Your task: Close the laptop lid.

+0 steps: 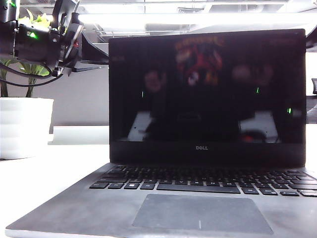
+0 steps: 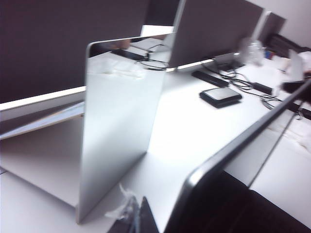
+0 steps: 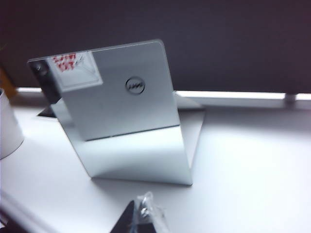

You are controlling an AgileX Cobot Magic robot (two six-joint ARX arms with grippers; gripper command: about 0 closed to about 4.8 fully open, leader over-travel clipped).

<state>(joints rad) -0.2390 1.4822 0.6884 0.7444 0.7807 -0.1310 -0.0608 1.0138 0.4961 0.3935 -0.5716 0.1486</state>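
The silver-grey Dell laptop stands open on the white table, keyboard toward the exterior camera. Its lid is upright with the glossy black screen facing forward. The lid's silver rim runs diagonally beside my left gripper, which is shut with nothing in it, clear of the rim. My left arm hangs at the lid's upper left corner. Shut with nothing held, my right gripper hovers behind the laptop, mostly hidden in the exterior view. The lid's Dell logo and red-lettered sticker show only as a reflection.
A small upright mirror-like panel stands on a stand behind the laptop. A white plant pot sits left of the laptop. A dark partition closes off the back. Black boxes and cables lie farther off.
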